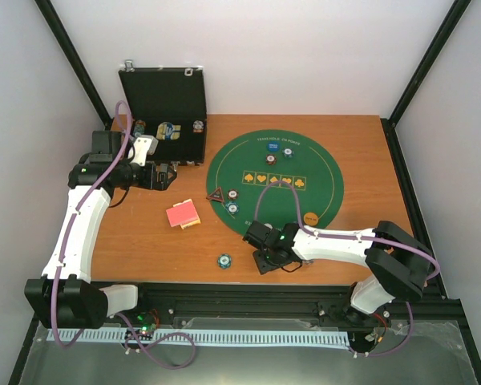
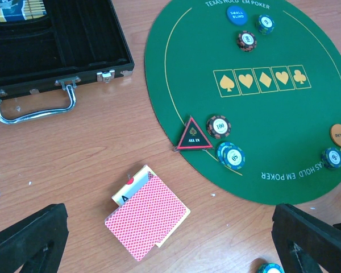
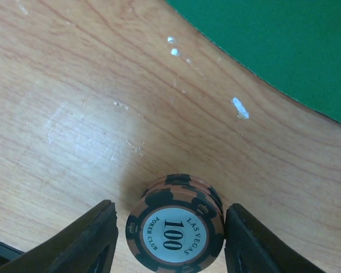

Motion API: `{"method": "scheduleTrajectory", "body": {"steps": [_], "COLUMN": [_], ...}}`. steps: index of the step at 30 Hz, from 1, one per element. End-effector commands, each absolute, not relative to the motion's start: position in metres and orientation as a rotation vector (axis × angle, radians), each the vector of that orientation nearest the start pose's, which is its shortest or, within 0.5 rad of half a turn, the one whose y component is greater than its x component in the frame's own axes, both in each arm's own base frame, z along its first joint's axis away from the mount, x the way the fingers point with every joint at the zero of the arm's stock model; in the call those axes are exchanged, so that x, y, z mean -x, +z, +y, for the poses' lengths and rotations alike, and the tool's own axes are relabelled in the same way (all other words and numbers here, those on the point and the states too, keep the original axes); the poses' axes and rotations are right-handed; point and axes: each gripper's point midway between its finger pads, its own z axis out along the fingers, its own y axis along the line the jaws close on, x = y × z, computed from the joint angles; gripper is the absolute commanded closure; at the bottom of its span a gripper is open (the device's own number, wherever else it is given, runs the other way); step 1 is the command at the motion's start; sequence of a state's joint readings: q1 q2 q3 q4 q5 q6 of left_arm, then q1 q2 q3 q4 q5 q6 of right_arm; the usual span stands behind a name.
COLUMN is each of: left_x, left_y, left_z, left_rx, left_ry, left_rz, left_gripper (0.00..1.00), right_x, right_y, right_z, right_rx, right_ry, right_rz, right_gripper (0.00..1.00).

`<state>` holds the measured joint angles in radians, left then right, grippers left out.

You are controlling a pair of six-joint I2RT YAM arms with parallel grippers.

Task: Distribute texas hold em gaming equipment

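The card deck (image 1: 183, 214) lies on the table (image 1: 144, 241) left of the mat (image 1: 321, 172), the case (image 1: 162, 92) behind it.

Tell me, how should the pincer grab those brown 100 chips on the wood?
Grip the brown 100 chips by their striped rim, coming straight down, one finger each side. The stack lies flat on the wooden table, so only its round edge offers opposite faces. The right pincer straddles it.

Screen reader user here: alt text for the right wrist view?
A stack of brown poker chips, top one marked 100, sits on the wooden table between the open fingers of the right gripper. The green mat fills the upper right corner.
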<state>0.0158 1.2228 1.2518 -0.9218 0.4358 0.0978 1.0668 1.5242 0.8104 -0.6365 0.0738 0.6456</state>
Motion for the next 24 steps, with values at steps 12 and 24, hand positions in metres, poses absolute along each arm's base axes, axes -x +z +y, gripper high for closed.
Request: {"method": "scheduleTrajectory", "body": {"steps": [12,24], "left_x": [-0.317,-0.317], "left_y": [0.264,0.266], "left_z": [-0.068,-0.067], "left_rx": [-0.287,-0.288], "left_ry": [-0.487,-0.48], "left_rz": [2.358,2.354], "left_gripper": [0.0,0.0], "right_x": [-0.155,-0.174], "right_y": [0.025,0.065], "right_z": [0.234,0.227], "right_rx": [0.578,0.543], "right_ry": [0.153,0.17], "right_rz": [2.858,2.798], "right_gripper": [0.67,0.71]}}
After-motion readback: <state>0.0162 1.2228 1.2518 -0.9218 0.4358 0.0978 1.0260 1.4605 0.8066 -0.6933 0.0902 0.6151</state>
